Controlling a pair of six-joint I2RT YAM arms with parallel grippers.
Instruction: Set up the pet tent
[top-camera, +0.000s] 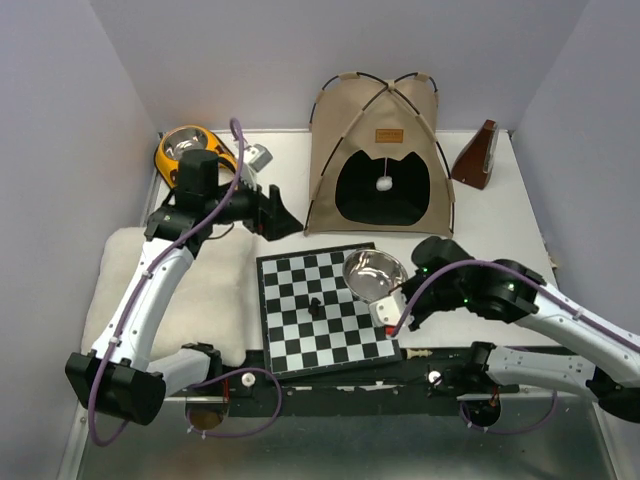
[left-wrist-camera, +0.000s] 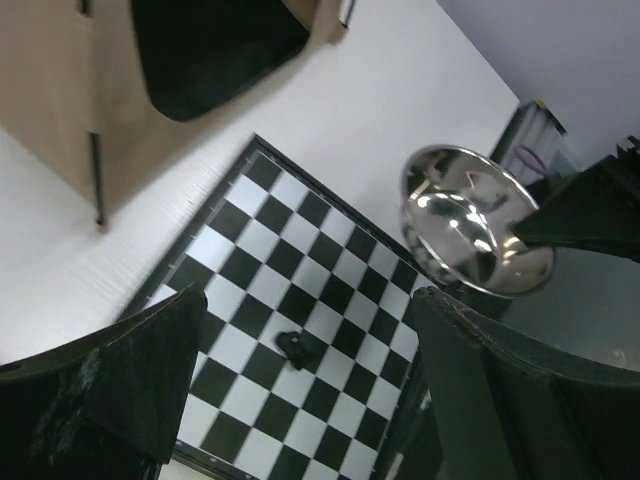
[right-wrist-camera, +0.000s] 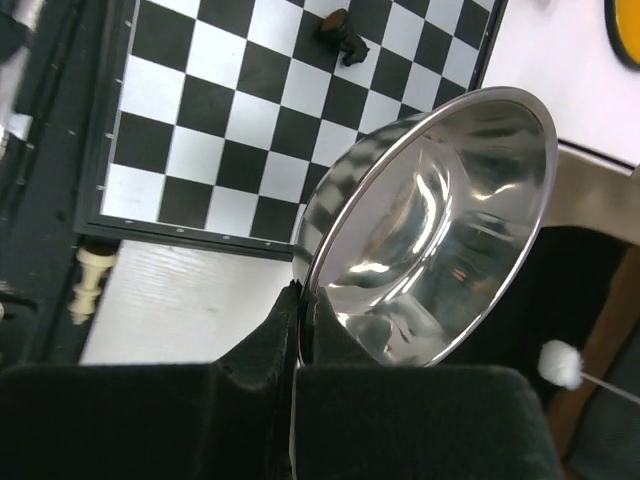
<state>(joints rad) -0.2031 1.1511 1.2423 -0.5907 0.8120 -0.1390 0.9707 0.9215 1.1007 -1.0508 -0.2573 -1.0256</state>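
While the tan fabric pet tent with crossing black poles (top-camera: 380, 150) stood at the back of the white desk (top-camera: 495, 235), the right hand (right-wrist-camera: 300, 325) pinched the rim of a shiny steel bowl (right-wrist-camera: 440, 230) above the black-and-white chessboard (top-camera: 300, 325). The left hand (top-camera: 283, 218) gaped empty beside the tent. Keeping the bowl level seemed wise.

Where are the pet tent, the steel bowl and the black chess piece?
pet tent (top-camera: 388, 137): top view, on its brown label.
steel bowl (top-camera: 374, 273): top view, shiny inside.
black chess piece (top-camera: 316, 306): top view, its body.
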